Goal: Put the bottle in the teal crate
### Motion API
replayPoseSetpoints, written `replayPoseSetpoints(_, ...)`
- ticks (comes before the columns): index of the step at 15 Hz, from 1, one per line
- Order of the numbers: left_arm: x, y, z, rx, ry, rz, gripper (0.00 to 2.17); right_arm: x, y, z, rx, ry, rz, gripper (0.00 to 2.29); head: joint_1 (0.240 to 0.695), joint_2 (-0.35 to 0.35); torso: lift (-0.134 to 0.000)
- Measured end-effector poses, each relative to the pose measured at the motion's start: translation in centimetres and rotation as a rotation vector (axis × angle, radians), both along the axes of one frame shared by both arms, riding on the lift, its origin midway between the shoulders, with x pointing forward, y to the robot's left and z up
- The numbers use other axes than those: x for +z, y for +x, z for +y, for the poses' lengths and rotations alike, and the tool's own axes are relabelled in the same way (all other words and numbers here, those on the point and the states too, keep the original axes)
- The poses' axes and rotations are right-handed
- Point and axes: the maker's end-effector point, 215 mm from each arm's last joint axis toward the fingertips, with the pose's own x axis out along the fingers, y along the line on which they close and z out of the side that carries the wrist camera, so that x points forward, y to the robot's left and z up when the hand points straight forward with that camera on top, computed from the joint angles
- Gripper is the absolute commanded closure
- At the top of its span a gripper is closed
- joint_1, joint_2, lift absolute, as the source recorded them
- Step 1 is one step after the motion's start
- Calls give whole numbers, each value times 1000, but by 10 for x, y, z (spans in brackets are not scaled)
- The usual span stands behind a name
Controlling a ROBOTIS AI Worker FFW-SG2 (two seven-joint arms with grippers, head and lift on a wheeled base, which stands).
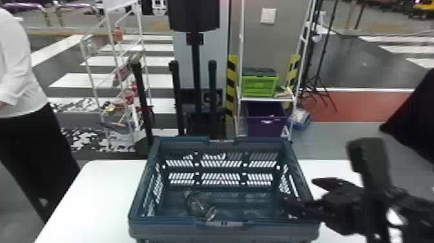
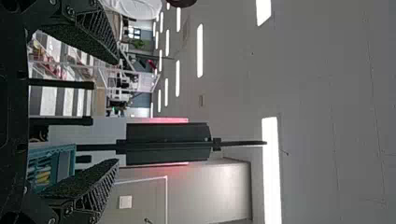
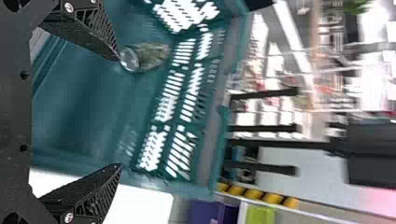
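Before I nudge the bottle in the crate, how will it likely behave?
Lying on its side, the bottle will probably roll, its body being round. Sides of the crate should contain it. Its shiny, clear surface may prove slippery.

Indoor hall, test-space type, use uncertain: floor crosswalk stripes (image 1: 158, 60), white rack (image 1: 264, 99), tripod (image 1: 315, 81), ceiling strip lights (image 2: 200, 51).

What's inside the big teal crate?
Inside the teal crate, a bottle lies on its side, toward the left. In the head view, the right hand covers some of the right wall, and the near wall hides the floor close behind it.
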Motion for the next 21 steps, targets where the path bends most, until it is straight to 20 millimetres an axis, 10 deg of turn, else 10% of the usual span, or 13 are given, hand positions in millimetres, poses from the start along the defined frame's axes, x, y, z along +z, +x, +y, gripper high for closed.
replayPoseSetpoints(6, -10, 12, -19, -34, 12, 43, 144, 49, -74, -58, -124, 142, -415, 93, 499, 0, 0)
replayPoseSetpoints(12, -16, 28, -23, -45, 30, 99, 144, 6, -147, -82, -219, 174, -532, 97, 499, 0, 0)
replayPoseSetpoints(21, -21, 39, -21, -36, 31, 123, 144, -36, -176, -68, -195, 131, -410, 97, 499, 0, 0)
